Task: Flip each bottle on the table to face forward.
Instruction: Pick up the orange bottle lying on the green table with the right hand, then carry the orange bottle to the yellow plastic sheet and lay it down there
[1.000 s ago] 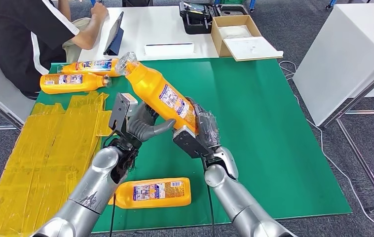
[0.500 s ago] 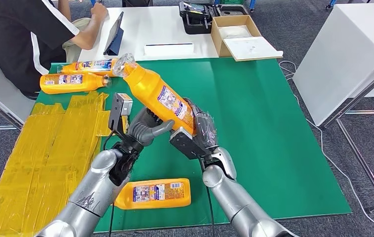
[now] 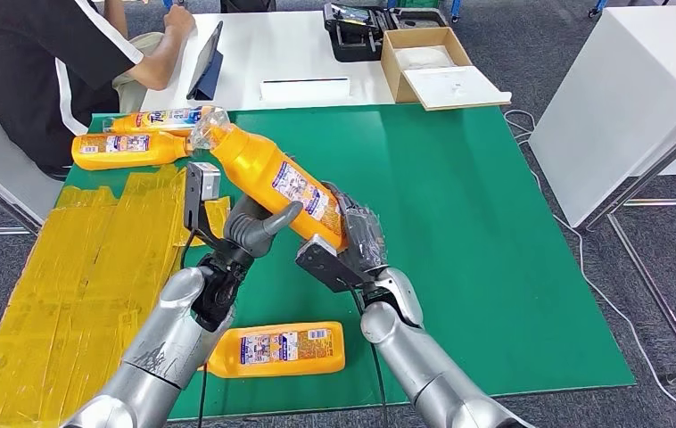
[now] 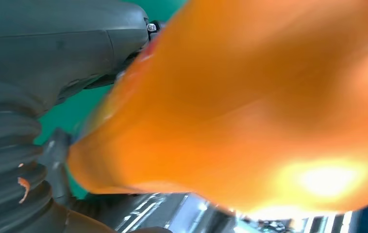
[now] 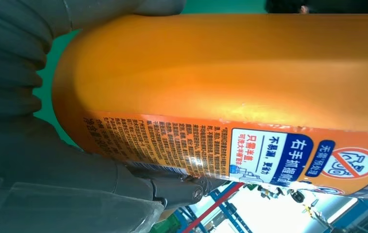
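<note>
A: Above the green mat (image 3: 495, 232) on the desk, both hands meet at one orange bottle (image 3: 272, 178). It is lifted clear of the mat and tilted, with its cap end up toward the two bottles at the mat's far left corner and its base down in the right hand (image 3: 352, 236).

B: Grip status?

A: Right hand grasps the base end of the bottle; in the right wrist view the label's fine print sits just beside the thumb. The left hand (image 3: 250, 232) is against the underside of the same bottle near mid-body, thumb pressed on its side. In the left wrist view the bottle is a close orange blur against that hand (image 4: 51, 97), so I log it as grasping too.

B: Other bottles?

A: Three lie flat. One near bottle (image 3: 276, 348) rests on the mat's near edge, below the held bottle, label up. A far bottle (image 3: 129, 148) and a second far bottle (image 3: 160, 119) lie side by side at the mat's far left corner.

B: Surroundings?

A: Yellow sheeting (image 3: 76, 276) covers the desk left of the mat. A person (image 3: 40, 62) sits beyond that corner. An open cardboard box (image 3: 432, 64) stands on a white table past the mat's far edge.
</note>
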### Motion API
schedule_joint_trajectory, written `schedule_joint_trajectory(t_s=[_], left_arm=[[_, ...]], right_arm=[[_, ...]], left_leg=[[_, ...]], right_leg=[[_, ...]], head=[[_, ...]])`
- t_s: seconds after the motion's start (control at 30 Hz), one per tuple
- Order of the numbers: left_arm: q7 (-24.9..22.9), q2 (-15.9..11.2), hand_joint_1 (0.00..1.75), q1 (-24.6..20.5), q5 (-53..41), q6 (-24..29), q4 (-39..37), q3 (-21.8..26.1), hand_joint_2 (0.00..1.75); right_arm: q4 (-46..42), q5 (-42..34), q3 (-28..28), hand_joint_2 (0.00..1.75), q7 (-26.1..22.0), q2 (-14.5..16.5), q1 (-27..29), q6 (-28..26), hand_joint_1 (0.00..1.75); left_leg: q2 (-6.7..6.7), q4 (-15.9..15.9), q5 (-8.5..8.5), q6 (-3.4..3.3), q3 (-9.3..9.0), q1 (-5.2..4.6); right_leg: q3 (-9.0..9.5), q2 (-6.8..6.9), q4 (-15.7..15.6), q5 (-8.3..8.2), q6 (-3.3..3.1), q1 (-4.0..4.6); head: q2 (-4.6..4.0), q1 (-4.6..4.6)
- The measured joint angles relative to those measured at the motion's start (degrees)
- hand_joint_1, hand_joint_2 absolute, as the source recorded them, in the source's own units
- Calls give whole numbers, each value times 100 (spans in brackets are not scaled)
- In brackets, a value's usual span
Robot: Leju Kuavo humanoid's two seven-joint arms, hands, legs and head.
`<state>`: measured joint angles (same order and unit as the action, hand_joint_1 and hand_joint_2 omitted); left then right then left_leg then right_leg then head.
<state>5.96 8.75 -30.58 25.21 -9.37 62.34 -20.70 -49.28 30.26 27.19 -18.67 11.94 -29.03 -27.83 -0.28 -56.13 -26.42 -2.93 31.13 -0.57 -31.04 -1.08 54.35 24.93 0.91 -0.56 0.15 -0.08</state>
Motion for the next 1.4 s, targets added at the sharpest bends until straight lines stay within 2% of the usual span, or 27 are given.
schedule_joint_trajectory(t_s=[0.23,0.5,0.67,1.27,1.3,1.4], left_arm=[[37,-1,0,17,159,152,79,320,175],[14,-1,0,64,35,250,135,414,175],[14,-1,21,78,12,281,135,450,175],[5,1,21,95,-12,312,135,505,175],[5,1,48,97,-12,312,135,505,175],[5,1,164,102,-13,314,135,506,175]], right_arm=[[51,229,126,175,117,73,121,180,175],[140,317,234,175,164,116,128,277,175],[233,333,272,175,171,152,81,305,175],[447,308,278,175,170,230,-20,322,175],[452,308,278,175,170,231,-21,322,175],[462,308,278,175,170,233,-23,322,175]], left_leg=[[-1,0,0,0,0,1],[0,0,0,0,0,0],[0,0,0,0,0,0],[0,0,0,0,0,0],[0,0,0,0,0,0],[0,0,0,0,0,0]], right_leg=[[0,1,0,0,0,0],[0,1,0,0,0,0],[0,1,0,0,0,0],[0,1,0,0,0,0],[0,1,0,0,0,0],[0,1,0,0,0,0]], head=[[0,1],[0,0],[0,1],[0,0],[0,1],[0,1]])
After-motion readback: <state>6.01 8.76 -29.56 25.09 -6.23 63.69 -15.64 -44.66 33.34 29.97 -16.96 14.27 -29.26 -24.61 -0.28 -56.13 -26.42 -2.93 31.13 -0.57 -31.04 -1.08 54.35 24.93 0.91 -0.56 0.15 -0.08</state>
